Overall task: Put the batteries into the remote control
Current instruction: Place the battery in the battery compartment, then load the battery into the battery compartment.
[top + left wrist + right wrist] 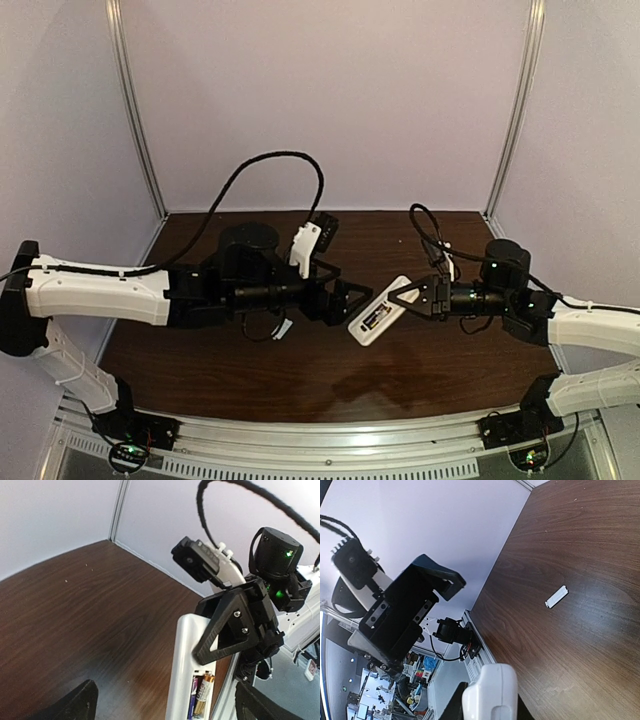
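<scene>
Two batteries [199, 699] sit in the remote control [377, 317], held aloft; your right gripper [398, 299] pinches its 2 o'clock end, left gripper [355, 300] spread wide at 9 o'clock. Likely light, slick plastic: grip the long edges.

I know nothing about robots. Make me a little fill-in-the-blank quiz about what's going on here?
1. The right gripper holds the remote control, while the left gripper beside it is ___.
2. In the remote control's uncovered back lie ___ batteries, one purple, one gold.
3. The thin white cover strip lies flat on the ___.

Missing words: open; two; table.
</scene>
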Controlling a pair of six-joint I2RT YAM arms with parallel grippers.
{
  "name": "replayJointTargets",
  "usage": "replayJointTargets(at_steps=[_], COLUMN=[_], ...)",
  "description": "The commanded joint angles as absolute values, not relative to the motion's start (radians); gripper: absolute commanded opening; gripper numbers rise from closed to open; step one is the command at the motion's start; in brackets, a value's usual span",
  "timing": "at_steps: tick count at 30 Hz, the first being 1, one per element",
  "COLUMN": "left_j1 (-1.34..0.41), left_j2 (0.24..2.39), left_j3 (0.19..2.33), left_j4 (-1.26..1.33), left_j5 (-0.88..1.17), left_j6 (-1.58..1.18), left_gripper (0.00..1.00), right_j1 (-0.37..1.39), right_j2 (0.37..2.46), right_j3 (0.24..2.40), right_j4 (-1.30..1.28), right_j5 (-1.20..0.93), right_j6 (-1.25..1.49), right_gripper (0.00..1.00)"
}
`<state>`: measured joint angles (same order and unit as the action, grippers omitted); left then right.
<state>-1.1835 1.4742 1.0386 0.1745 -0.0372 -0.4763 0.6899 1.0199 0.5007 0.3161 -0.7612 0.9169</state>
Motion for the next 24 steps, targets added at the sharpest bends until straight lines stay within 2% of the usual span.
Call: replayJointTargets(at_steps=[1, 12, 24], left_j1=[-1.134, -1.116, -1.116], left_j2=[1.497, 1.575, 1.632], left_j3=[1.004, 1.055, 1.08], left_j4=[0.134, 0.172, 0.201], left_j5=[0.153, 0.332, 0.332], left_j6=[-0.665, -0.705, -0.767], left_gripper=[0.97, 0.96, 0.96], right_j1=[0.696, 0.698, 0.704], right_j2=[1.031, 1.046, 1.052], right_j3=[0.546, 0.584, 0.589], right_j4=[0.317, 0.254, 0.241], right_j5=[-0.761, -0.768, -0.763], right_j6=[0.882, 0.839, 0.832], right_gripper=[0.0, 0.0, 0.0])
